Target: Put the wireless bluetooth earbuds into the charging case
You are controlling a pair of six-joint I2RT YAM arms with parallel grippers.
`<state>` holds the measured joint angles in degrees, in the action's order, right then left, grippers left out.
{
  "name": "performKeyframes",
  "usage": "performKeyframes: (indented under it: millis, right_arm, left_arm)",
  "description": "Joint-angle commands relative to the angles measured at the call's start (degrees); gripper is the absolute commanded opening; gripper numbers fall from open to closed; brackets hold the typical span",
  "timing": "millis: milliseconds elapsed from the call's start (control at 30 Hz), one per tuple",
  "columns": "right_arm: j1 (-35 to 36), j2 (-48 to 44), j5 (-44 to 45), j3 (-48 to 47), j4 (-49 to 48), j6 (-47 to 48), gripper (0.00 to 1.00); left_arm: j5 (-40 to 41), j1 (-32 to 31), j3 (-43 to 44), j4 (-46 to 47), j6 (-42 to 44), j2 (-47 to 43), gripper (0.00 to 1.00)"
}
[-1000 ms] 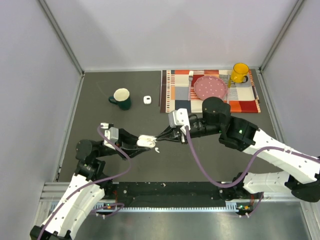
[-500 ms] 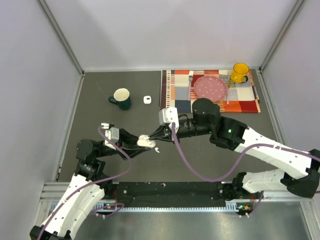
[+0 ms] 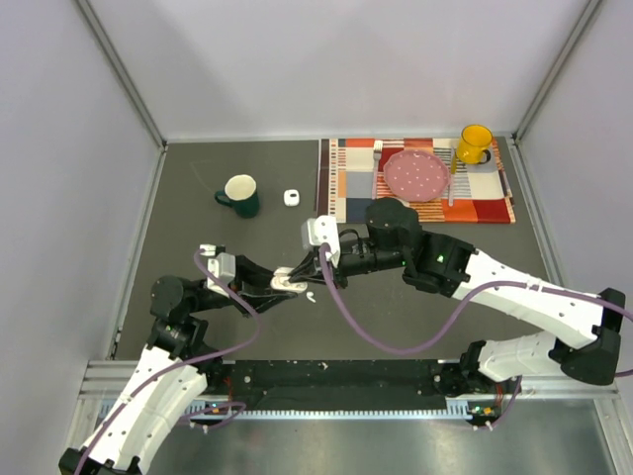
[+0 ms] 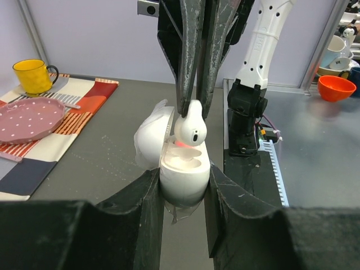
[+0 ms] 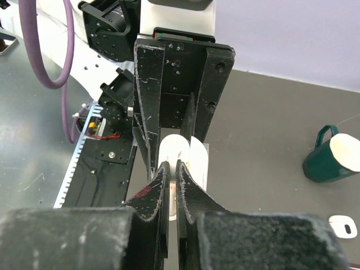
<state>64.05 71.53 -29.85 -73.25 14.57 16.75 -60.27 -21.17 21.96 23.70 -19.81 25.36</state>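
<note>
Earbud (image 4: 190, 126) pinched by right gripper (image 4: 194, 109), clear only from left wrist, case (image 4: 180, 171) clamped in left gripper (image 4: 184, 194)

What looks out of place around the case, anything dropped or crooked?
One loose earbud lies on the table just beside the charging case, apart from it, possibly dropped. Nothing else stands out: the left claw grips the open case, and the right claw holds a second earbud at its opening.
</note>
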Motion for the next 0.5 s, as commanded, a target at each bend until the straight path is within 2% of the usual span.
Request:
performKeyframes:
  millis: [0, 467]
  right_arm:
    - [1.1, 0.5, 0.1, -2.6, -1.8, -0.6, 0.0]
    - [1.2, 2.7, 1.4, -3.2, 0.1, -0.1, 0.0]
  left_arm:
    - [0.8, -0.3, 1.1, 1.3, 0.5, -0.4, 0.0]
    - [0.3, -0.3, 1.1, 0.6, 0.8, -1.3, 0.0]
